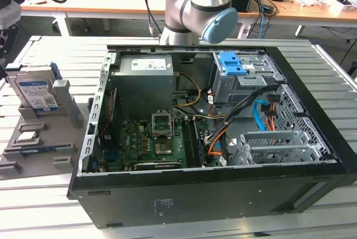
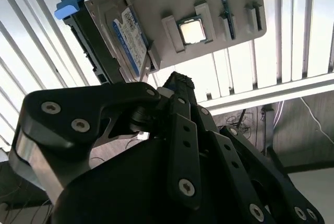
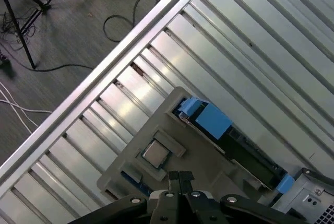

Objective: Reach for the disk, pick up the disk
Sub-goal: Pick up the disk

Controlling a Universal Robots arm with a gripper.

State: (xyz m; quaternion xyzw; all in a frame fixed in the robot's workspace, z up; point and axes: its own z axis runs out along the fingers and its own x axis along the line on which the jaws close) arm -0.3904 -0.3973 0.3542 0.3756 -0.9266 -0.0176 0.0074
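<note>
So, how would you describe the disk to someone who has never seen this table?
Find the open computer case; beside it, on the exterior view's left, lies a grey holder. The disk stands on edge in it: flat silver metal, blue-and-white label, blue side rail, unlike the small square chip lying flat.

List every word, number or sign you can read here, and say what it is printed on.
Nothing reads clearly enough to quote.
Disk label: blue-and-white print and barcodes, illegible in the exterior and second wrist views.
Power supply label: too small to read.
Case front: tiny white marks, unreadable.
Processor chip: no legible marking.
</note>
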